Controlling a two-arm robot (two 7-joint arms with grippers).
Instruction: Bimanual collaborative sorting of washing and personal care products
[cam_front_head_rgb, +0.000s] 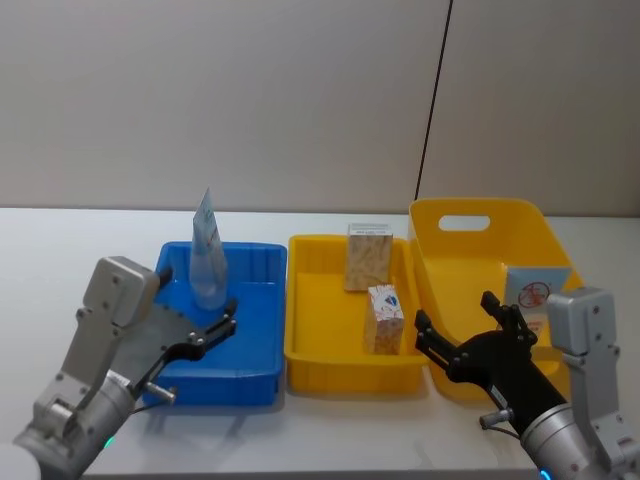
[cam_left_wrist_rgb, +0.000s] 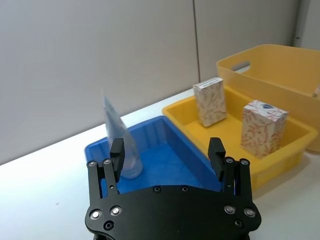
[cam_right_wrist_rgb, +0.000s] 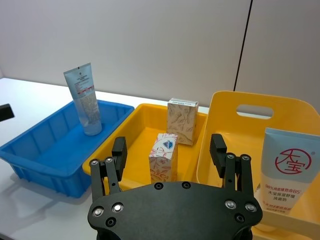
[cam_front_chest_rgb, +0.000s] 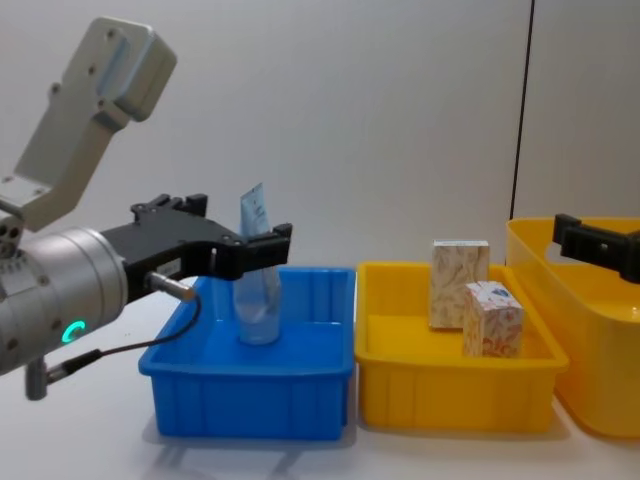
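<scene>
On the white surface, at far left, the left pincer is held over the near-left part of the blue bin, fingers spread apart w/ nothing btwn them. A small light-blue tube is stood upright, cap down, in the far-left part of that bin, just beyond the fingertips; contact cannot be made out. Immediately right, a shallow yellow tray is set against the bin. Two speckled boxes are stood inside it: the far box by the back wall, the near box toward the front-right. The right pincer is seen next, over the near-left rim of the deep yellow basket, fingers apart and empty, just right of the near box. In the basket's right part, the larger tube w/ the red circle logo is propped upright.
</scene>
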